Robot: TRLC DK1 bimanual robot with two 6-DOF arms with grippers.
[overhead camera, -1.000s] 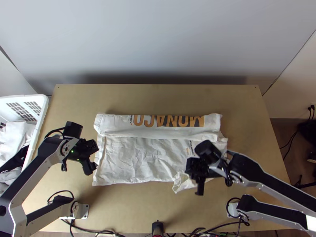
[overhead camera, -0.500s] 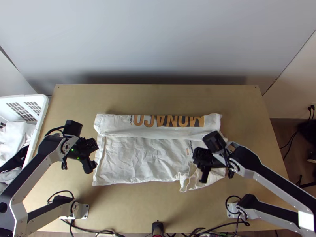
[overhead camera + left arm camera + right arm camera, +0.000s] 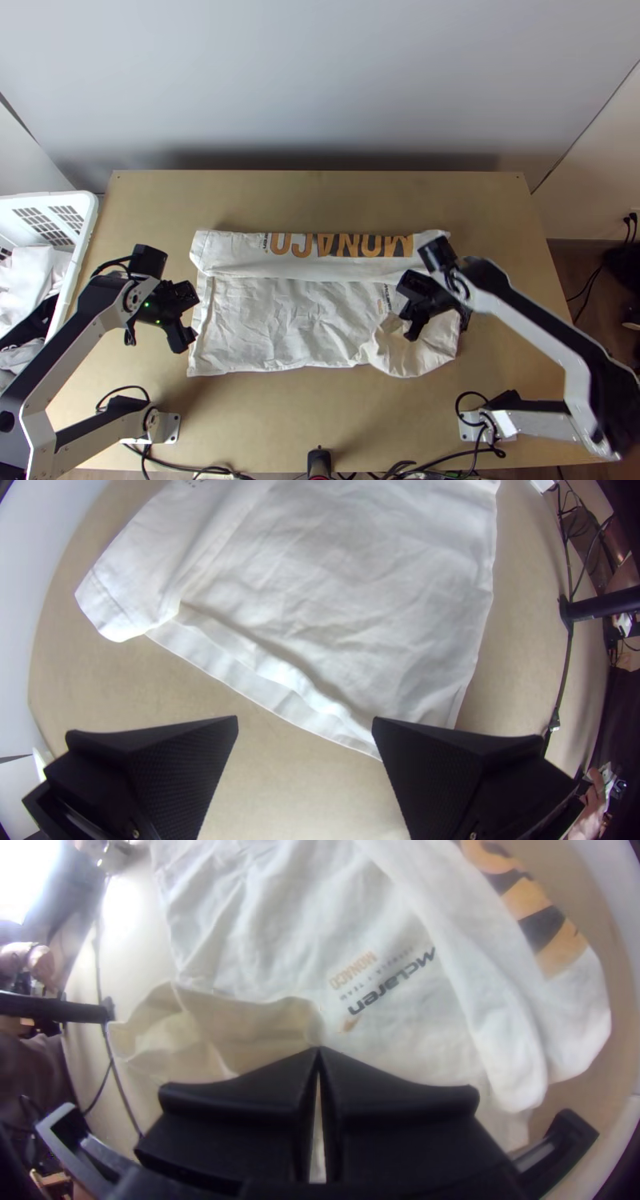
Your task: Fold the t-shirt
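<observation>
Stretching longways from the shut right pincer [image 3: 319, 1049] pinching it, the t-shirt [image 3: 280, 320] ran toward the empty, wide-open left pincer [image 3: 305, 719] tbh.

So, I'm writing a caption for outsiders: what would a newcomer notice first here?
Probably the large orange lettering across the t-shirt, on its folded far band. Then the right pincer, shut on the t-shirt's raised right part, and the left pincer, open beside the t-shirt's left edge.

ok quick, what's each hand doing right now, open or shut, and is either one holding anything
Left hand: open, holding nothing.
Right hand: closed, gripping part of the t-shirt.
</observation>
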